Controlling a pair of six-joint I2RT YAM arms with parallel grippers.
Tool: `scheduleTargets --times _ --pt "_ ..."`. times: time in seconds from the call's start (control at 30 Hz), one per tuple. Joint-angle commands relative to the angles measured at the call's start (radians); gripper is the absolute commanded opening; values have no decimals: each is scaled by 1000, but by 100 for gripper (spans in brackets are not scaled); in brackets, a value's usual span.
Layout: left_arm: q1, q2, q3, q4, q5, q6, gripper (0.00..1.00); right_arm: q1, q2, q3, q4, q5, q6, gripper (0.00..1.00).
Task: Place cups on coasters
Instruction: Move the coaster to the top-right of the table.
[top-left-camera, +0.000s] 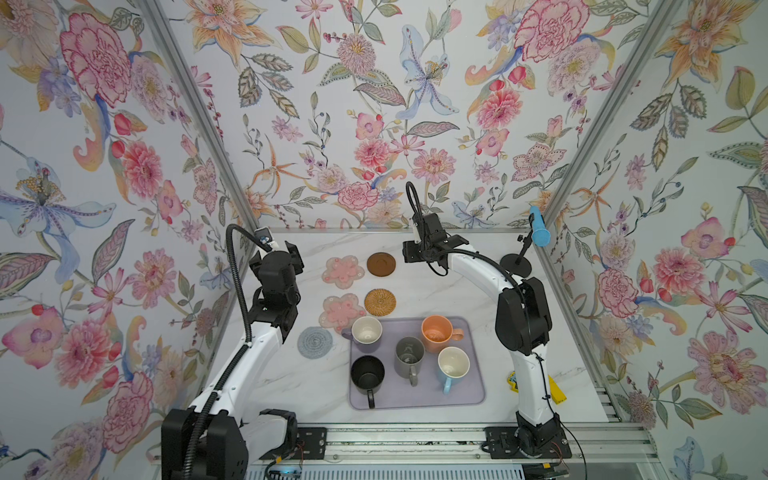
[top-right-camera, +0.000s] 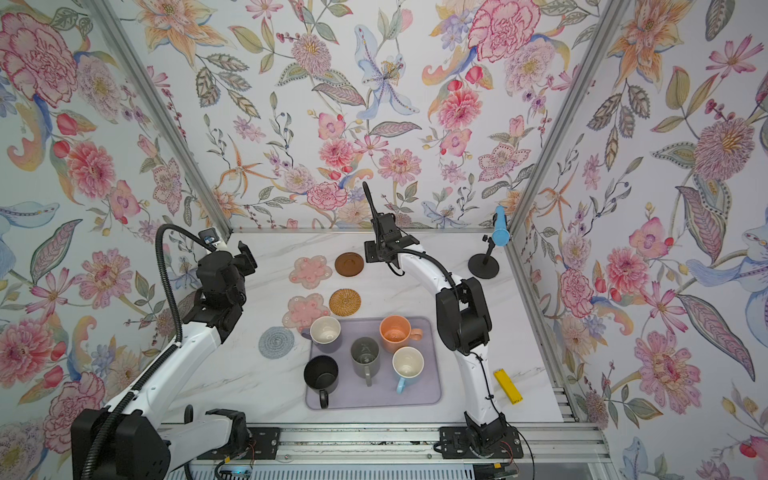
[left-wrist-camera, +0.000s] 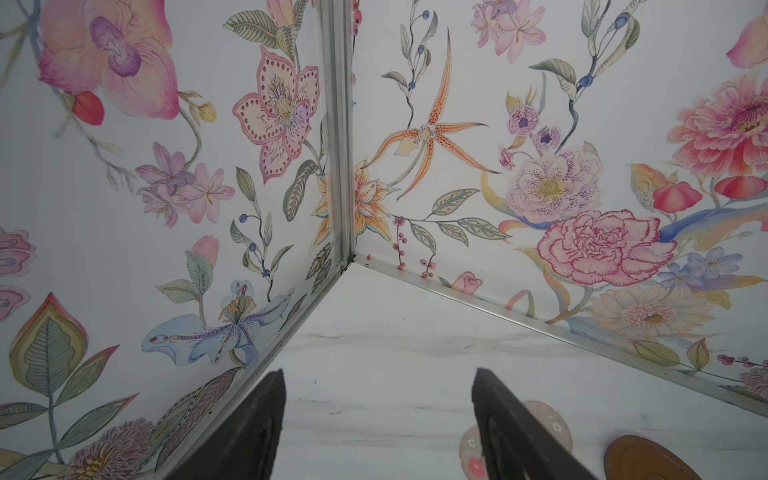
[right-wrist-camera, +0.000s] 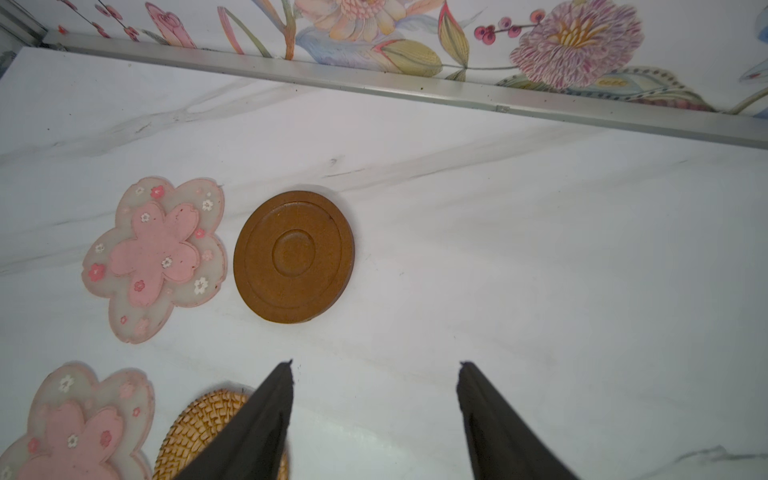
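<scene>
Mugs, five of them, stand upright and close together on the lavender mat (top-left-camera: 469, 399) at the near side of the table (top-left-camera: 424, 291): the lavender mug (top-left-camera: 366, 332), the peach mug (top-left-camera: 437, 332), the grey mug (top-left-camera: 409, 355), the black mug (top-left-camera: 367, 374) and the light blue mug (top-left-camera: 453, 363). We judge them to be ceramic. That would make them stiff, fairly heavy for their size, slippery with glaze, and liable to chip if knocked together. The rim wall looks the best hold, one finger inside and one outside, since the handles are thin and point different ways. All five coasters lie bare beyond the mat: the far flower coaster (top-left-camera: 343, 271), the near flower coaster (top-left-camera: 338, 311), the brown disc (top-left-camera: 381, 263), the rattan round (top-left-camera: 380, 301) and the knitted round (top-left-camera: 314, 341). The lavender mug seems to overlap the near flower coaster, though from above we cannot tell whether they touch. Crowding is the main obstacle. The grey mug sits hemmed in by the others, so the outer mugs look easier to lift first. The left gripper (left-wrist-camera: 378, 415) and the right gripper (right-wrist-camera: 374, 415) both hang over the far part of the table, jaws apart with nothing between them, well apart from the mugs. A black stand (top-left-camera: 515, 264) in the far right corner and a yellow block (top-right-camera: 508, 384) by the right arm seem out of the way.
</scene>
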Motion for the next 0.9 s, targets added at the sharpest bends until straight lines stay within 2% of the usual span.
scheduleTargets --times 0.0,0.27,0.5,0.67,0.87 --pt "-7 29 14 -37 41 -38 73 34 64 92 -127 -34 34 63" --pt "-7 71 11 -35 118 -110 71 44 195 224 -145 -62 105 57" --pt "-9 65 -21 -27 141 -130 71 48 291 331 -137 -106 148 49" --pt "-9 66 -49 0 154 -142 67 65 310 332 -43 -121 134 36" --pt "-9 98 -47 39 187 -169 66 70 350 333 67 -148 181 30"
